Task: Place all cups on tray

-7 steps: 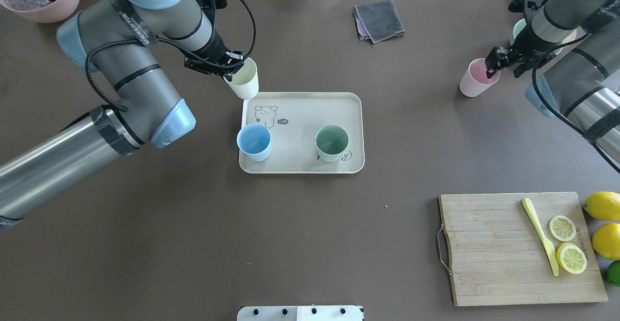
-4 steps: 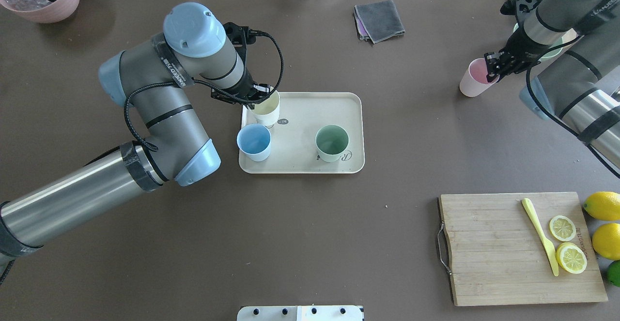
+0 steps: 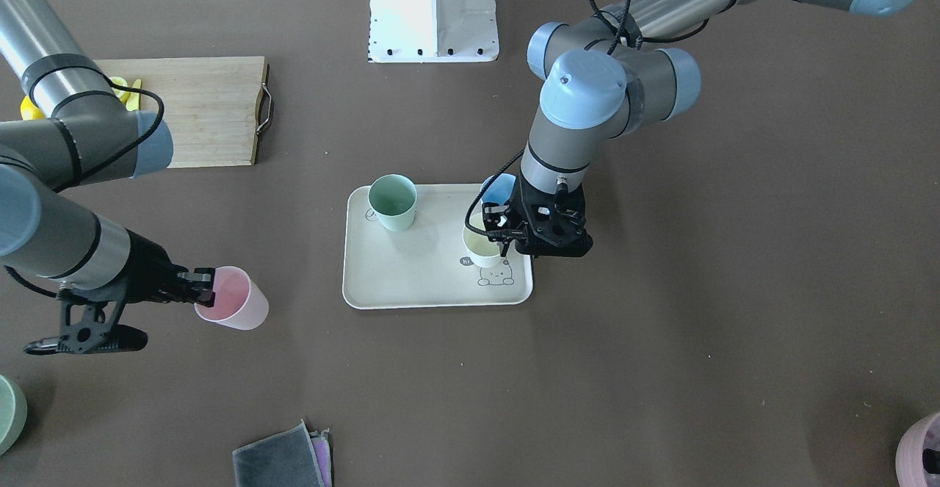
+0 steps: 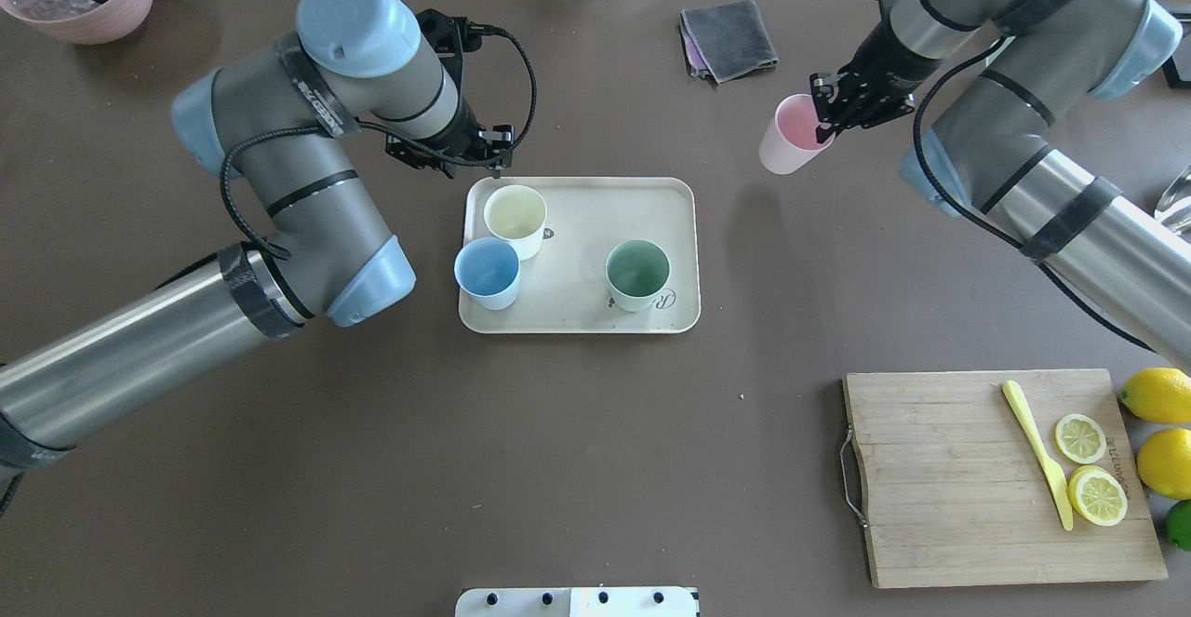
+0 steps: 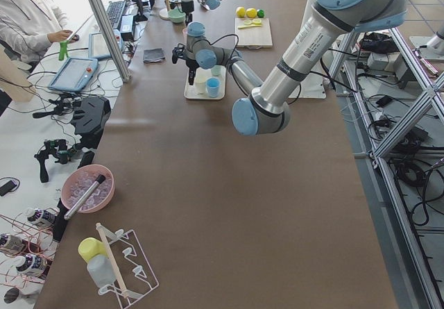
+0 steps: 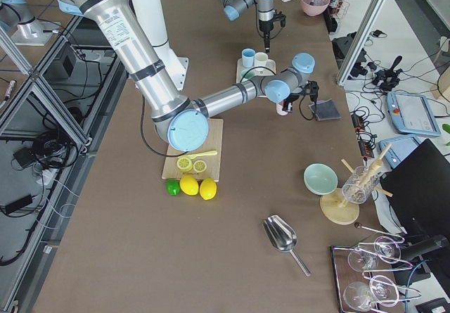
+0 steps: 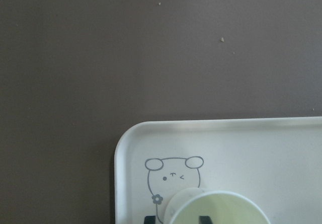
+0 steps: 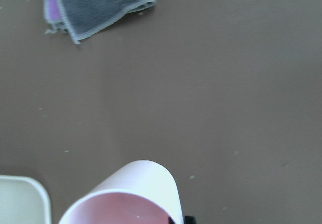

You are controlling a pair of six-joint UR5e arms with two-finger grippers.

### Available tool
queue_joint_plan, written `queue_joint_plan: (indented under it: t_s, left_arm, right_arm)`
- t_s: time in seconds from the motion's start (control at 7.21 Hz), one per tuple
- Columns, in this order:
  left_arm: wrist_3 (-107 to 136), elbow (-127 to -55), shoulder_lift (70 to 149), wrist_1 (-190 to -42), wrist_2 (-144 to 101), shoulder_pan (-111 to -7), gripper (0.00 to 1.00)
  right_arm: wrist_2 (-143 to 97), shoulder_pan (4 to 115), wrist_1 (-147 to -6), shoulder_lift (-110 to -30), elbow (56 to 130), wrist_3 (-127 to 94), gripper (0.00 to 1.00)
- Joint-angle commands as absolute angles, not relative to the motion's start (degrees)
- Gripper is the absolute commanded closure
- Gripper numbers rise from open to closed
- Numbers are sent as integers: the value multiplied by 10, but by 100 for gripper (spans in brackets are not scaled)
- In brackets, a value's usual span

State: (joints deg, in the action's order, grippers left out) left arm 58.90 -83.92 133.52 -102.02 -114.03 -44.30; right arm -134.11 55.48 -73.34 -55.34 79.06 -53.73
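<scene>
Brown tabletop held the tray with three cups standing on it: blue cup, green cup and cream cup, just set down by the left gripper, its jaws now parted at the rim. The right gripper, clamped on the pink cup, had carried this fourth cup aloft towards the tray, so one placement remained

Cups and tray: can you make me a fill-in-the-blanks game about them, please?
1. The tray has ___ cups standing on it.
2. The right claw grips the pink cup by its ___.
3. On the cutting board lie a yellow knife and ___ lemon slices.

Missing words: three; rim; two.
</scene>
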Motion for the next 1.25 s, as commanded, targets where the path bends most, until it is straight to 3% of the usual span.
queue_joint_plan:
  t_s: [0.0,0.28,0.42,0.55,0.69,1.11]
  left_arm:
    - [493,-854,1302,-1016,-1237,-541,2]
    - [461,-890,1243,-1015,-1249,-576,2]
    - [435,-906,1225,-1014,-1247,-581,2]
    - [433,-928,1202,-1013,-1248,-585,2]
    - [425,-931,1195,-997,-1248,-593,2]
    - [284,-983,1089,-994,-1248,-643,2]
  right_arm:
    - [-1291,469,-729,-502,807,-662,100]
    - [-1257,418,-728,-490,806,-686,100]
    - [-1252,409,-728,-490,805,-685,23]
    - [-1249,408,-728,-493,812,-679,0]
    - [-1263,436,-736,-507,842,-675,0]
    - [-1407,607,-740,-680,953,-507,0]
